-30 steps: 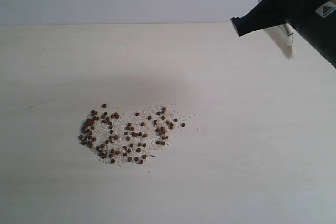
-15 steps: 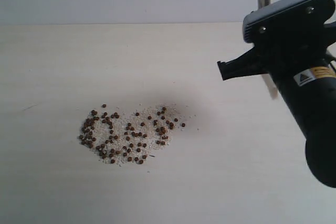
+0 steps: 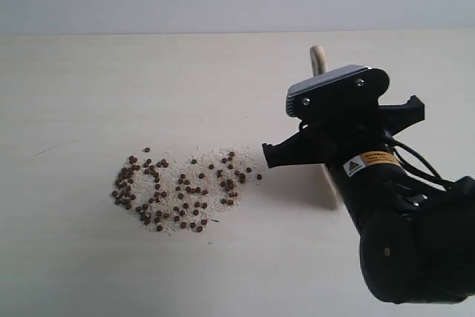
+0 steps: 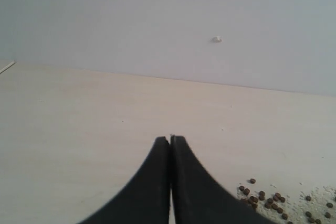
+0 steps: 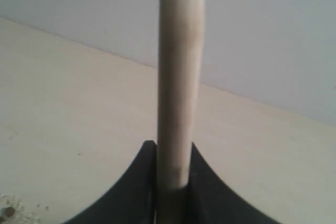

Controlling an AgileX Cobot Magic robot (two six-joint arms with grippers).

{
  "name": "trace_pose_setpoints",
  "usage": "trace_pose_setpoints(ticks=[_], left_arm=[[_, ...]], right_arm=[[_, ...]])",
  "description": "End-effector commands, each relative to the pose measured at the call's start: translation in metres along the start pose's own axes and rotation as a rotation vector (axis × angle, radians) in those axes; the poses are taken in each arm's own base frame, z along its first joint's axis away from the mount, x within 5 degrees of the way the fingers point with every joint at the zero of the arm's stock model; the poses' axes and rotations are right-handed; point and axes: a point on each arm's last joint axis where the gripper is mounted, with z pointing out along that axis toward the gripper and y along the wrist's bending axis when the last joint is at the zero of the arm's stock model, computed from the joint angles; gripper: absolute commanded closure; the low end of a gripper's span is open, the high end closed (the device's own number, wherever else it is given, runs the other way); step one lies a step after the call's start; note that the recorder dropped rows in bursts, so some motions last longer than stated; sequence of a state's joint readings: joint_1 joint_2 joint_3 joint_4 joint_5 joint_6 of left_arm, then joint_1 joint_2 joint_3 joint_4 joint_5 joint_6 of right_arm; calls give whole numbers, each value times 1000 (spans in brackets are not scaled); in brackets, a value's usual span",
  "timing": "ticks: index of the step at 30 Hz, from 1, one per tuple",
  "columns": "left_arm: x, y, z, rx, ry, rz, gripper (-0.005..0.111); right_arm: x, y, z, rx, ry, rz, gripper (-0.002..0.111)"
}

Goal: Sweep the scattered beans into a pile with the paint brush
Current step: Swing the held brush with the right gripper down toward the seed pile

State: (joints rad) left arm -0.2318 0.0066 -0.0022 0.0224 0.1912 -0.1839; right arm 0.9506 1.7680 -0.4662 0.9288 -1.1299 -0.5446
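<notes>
Though my right jaws grip the paint brush (image 5: 178, 87) by its handle, upright near the beans (image 3: 182, 191), the sweeping looks unstarted: they lie loosely spread on the surface (image 3: 89, 87). My left jaws are closed and empty. The piling is still to do.

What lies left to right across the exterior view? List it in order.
beans → paint brush
</notes>
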Motion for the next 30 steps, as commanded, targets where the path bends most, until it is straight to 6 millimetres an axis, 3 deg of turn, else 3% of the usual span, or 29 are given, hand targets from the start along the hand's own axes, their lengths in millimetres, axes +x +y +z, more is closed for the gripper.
trace_pose_setpoints(ticks=[1,9,19,23,30], left_arm=[[0,-1,0,12,-7,-11,107],[0,-1,0,12,-7,-11,107],[0,-1,0,12,-7,-11,107],[0,-1,0,12,-7,-11,107],[0,-1,0,12,-7,-11,107]], right_arm=[[0,18,11,-53,25,11,108],[-7,50,36,-108,65,57,108],[-38,76,53,-187,66,159,108],[-51,72,53,-161,44,146,108],[-86,47,39,-74,-15,-29,108]])
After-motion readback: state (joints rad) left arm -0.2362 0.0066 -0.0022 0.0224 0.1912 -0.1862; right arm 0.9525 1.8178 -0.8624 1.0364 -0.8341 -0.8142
